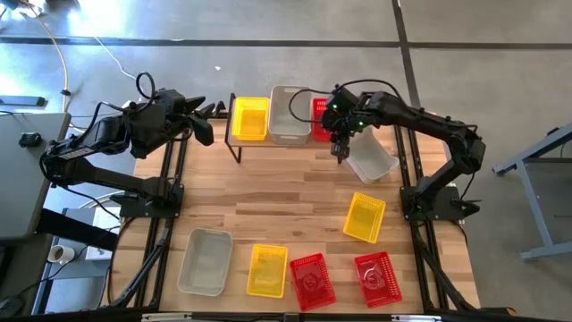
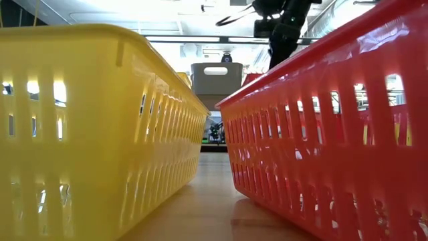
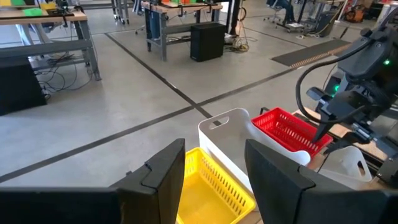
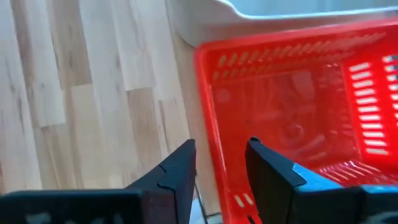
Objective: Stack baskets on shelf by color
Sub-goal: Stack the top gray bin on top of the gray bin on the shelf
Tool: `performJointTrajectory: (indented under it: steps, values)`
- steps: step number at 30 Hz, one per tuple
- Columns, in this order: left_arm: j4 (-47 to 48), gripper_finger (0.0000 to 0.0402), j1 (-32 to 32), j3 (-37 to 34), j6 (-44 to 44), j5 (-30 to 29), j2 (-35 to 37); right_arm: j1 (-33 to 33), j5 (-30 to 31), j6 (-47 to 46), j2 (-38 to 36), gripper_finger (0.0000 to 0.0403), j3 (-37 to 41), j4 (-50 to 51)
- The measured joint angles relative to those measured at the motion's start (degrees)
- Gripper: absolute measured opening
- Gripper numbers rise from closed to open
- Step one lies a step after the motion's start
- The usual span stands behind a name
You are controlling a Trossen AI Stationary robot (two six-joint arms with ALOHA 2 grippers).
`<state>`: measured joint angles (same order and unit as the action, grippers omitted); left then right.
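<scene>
Front edge of tabletop (image 1: 268,210): grey-white basket (image 1: 205,261), yellow basket (image 1: 267,269), two red baskets (image 1: 312,281) and (image 1: 376,277) in a row, all loose. Mid-table, right side: another yellow basket (image 1: 365,216), tilted off square. Just behind it a second grey-white basket (image 1: 372,156), lying askew near the right arm.

Far edge: shelf (image 1: 238,143) carries one yellow (image 1: 250,118), one grey-white (image 1: 289,113), one red (image 1: 319,119), side by side. So each colour stack has its base, six baskets left by my count.

Right end effector (image 1: 340,154) sits at the near rim of the shelf's red basket; wrist view shows fingers parted a little with nothing between them, red rim just beyond the tips. Looks like a place just completed.

Left end effector (image 1: 204,131) parked off the shelf's left end, fingers partly open, empty.

Next move, my read: lift right arm straight up before translating so it doesn't drag the red basket off the shelf. Then take the nearby grey-white one, grip a long wall, square it to the shelf basket before nesting.

Surface: light wood planks, black frame rails. Room beyond: grey concrete floor with taped lines, workbenches, cables.
</scene>
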<state>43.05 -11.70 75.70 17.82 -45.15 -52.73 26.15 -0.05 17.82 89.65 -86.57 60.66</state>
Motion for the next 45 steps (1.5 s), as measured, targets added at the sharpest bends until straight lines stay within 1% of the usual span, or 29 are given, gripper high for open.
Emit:
performJointTrajectory:
  steps: [6,12,17,21,26,30,34,36,39,42,45]
  values:
    - [0.0,0.0156,0.0,0.0,0.0,0.0,0.0,0.0,-0.3,-0.3,0.0,0.0126,-1.4,2.7]
    - [0.0,0.0156,0.0,0.0,0.0,0.0,0.0,0.0,-1.8,-3.0,0.0,0.0126,-3.1,5.8]
    - [0.7,0.0156,0.0,0.0,0.0,0.0,0.0,-1.5,-1.9,-7.3,-0.1,0.0126,-3.7,8.9]
    - [1.8,0.0156,0.0,0.0,0.0,1.6,0.0,-4.6,-1.9,-11.9,-0.7,0.0126,-3.8,9.9]
    - [3.6,0.0156,0.0,0.0,0.0,2.7,0.0,-9.2,0.4,-20.4,-1.3,0.0126,-3.8,9.4]
    - [4.1,0.0156,0.0,0.0,0.0,6.1,0.0,-12.9,1.4,-28.0,-1.4,0.0126,-3.8,9.5]
    - [4.8,0.0156,0.0,0.0,0.0,10.7,-0.1,-16.6,3.7,-34.1,-1.4,0.0126,-3.8,10.5]
    - [6.3,0.0156,0.1,0.0,0.0,13.2,-0.5,-18.4,4.7,-37.0,-1.4,0.0126,-3.8,12.0]
    - [11.1,0.0156,0.5,0.0,0.0,16.3,-1.4,-21.2,6.1,-41.1,-1.4,0.0126,-3.5,14.1]
    - [16.0,0.0156,1.8,0.0,1.6,17.2,-2.5,-23.8,6.1,-45.0,-1.4,0.0126,-2.5,16.1]
    - [16.8,0.0156,4.2,-1.4,2.5,17.3,-2.9,-26.4,7.3,-49.1,-1.4,0.0126,-1.8,18.8]
